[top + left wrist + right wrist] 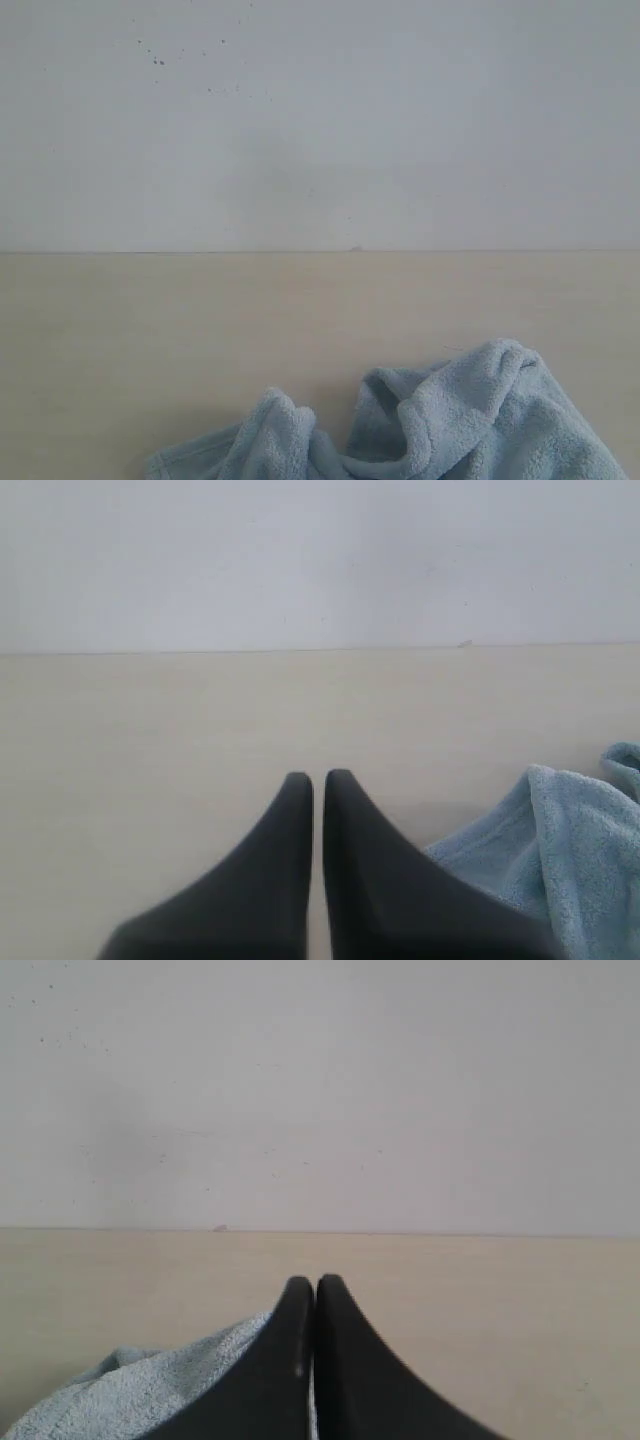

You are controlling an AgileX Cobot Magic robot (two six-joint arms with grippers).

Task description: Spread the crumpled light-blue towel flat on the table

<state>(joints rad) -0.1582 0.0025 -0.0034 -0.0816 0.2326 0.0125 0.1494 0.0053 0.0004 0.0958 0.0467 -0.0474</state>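
The light-blue towel (pixel 450 425) lies crumpled in a heap at the near edge of the table (pixel 200 330), right of centre in the exterior view, partly cut off by the frame. No arm shows in that view. In the left wrist view my left gripper (pixel 318 777) is shut with nothing between its black fingers, and the towel (pixel 570 850) lies beside it, apart from the tips. In the right wrist view my right gripper (pixel 315 1282) is shut and empty, with the towel (pixel 150 1390) lying behind one finger.
A white-grey wall (pixel 320 120) rises along the table's far edge. Bare beige tabletop (pixel 150 740) stretches ahead of both grippers and to the left of the towel.
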